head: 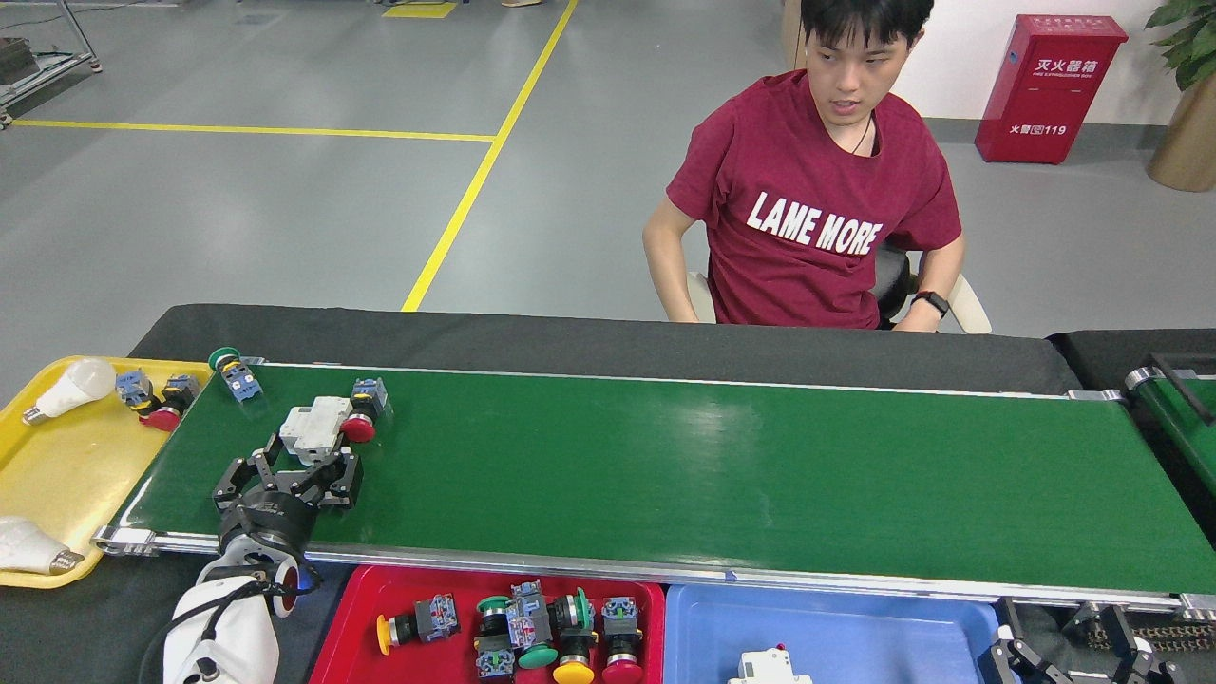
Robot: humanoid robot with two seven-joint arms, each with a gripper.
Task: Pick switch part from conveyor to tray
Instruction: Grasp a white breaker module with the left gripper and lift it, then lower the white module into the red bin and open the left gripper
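My left hand (296, 464) is at lower left of frame, over the near edge of the conveyor (665, 475), fingers closing. Its fingertips sit on either side of a white breaker block's near end. A red-capped switch part (362, 414) lies touching that block's right side, on the belt, left end. A green-capped switch part (231, 371) lies at the belt's far left corner. Two more switch parts (152, 399) lie past the belt end on the yellow tray (66, 465), next to a white bulb (66, 388); a second bulb (28, 546) is at the tray's lower edge. The red tray (361, 627), bottom center, holds several switch parts. The blue tray (855, 632) beside it holds one white block. My right hand (1073, 646) is at the bottom right corner; cannot tell its state. A person (817, 199) sits behind the desk.
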